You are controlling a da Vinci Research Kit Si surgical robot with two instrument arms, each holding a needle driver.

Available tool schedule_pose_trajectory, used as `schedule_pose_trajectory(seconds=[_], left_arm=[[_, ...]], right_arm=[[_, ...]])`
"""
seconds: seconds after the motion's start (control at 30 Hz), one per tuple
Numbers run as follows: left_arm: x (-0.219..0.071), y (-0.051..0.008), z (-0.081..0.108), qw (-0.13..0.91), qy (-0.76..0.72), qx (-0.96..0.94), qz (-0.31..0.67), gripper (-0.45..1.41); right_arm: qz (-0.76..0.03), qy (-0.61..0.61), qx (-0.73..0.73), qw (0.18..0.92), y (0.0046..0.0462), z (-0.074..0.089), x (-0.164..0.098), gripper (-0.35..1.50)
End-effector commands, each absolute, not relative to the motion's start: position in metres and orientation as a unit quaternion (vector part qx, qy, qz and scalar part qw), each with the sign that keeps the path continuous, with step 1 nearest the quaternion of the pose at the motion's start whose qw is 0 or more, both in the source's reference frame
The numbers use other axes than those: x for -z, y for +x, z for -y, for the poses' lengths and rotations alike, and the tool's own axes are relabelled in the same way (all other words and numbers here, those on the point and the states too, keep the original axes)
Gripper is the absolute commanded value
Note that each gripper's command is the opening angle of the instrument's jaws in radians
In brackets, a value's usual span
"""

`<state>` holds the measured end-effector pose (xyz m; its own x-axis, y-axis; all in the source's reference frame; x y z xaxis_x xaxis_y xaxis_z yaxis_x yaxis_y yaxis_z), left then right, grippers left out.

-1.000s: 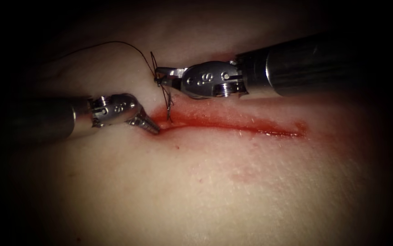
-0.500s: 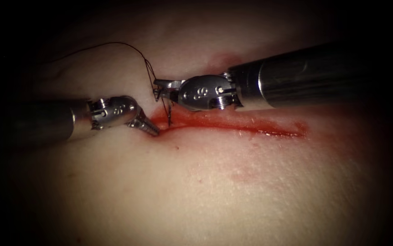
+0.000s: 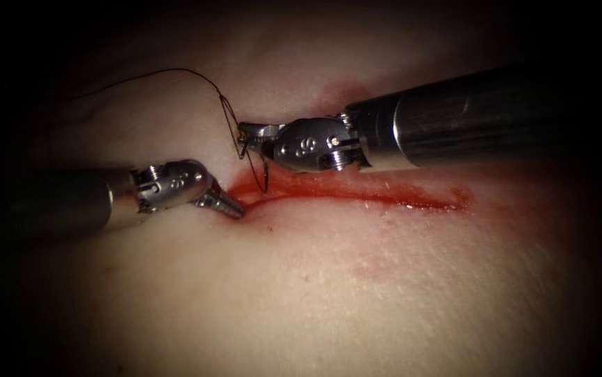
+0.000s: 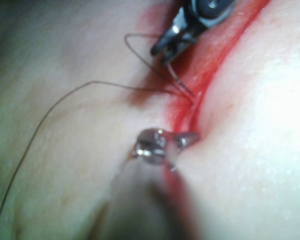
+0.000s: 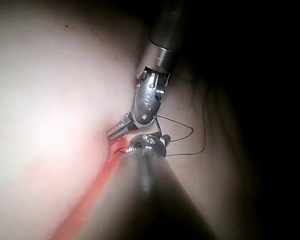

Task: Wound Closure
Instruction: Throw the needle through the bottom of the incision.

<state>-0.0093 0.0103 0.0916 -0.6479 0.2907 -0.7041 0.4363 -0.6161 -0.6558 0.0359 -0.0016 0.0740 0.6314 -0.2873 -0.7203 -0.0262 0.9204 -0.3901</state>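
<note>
From the endoscope, the right tool [image 3: 244, 130] is gripping the needle [image 3: 258, 166], which is hanging steeply, tip down at the cut's [image 3: 357, 194] left end. The left tool [image 3: 235, 208], jaws closed, is pressing the tissue [image 3: 329, 293] there. In the left wrist view, thread [image 4: 55, 107] is trailing away.

Pale pink tissue [image 3: 329, 293], red fluid [image 3: 357, 192], dark thread [image 3: 175, 70], silver hands.

Dark shafts [image 3: 454, 115], silvery screw-studded wrists [image 3: 308, 143]

Left hand [image 5: 119, 129] closed, tip at the red cut [image 5: 97, 182] in tissue [image 5: 50, 100]; thread [image 5: 187, 135] looping beside right hand [image 5: 149, 143].
</note>
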Motion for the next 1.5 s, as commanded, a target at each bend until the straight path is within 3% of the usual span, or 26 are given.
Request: schedule_pose_trajectory(seconds=[0.03,0.83,1.13,1.23,1.5], left_arm=[[-0.0923,-0.0099,-0.0102,0.048,0.417,0.796,-0.436,-0.35],[-0.0946,-0.0130,-0.0163,-0.039,0.423,0.839,-0.339,-0.35],[-0.0951,-0.0125,-0.0139,-0.018,0.417,0.830,-0.371,-0.35],[-0.0944,-0.0125,-0.0122,-0.004,0.411,0.815,-0.408,0.07],[-0.0932,-0.0129,-0.0119,-0.004,0.412,0.810,-0.418,0.09]], right_arm=[[-0.424,-0.185,0.073,0.883,0.0364,0.0017,-0.0745,-0.35],[-0.437,-0.188,0.067,0.877,0.0357,0.0021,-0.0723,-0.35],[-0.438,-0.188,0.064,0.876,0.0355,0.0017,-0.0720,-0.35],[-0.439,-0.189,0.063,0.876,0.0355,0.0017,-0.0720,-0.35],[-0.441,-0.194,0.065,0.874,0.0361,0.0026,-0.0724,-0.35]])
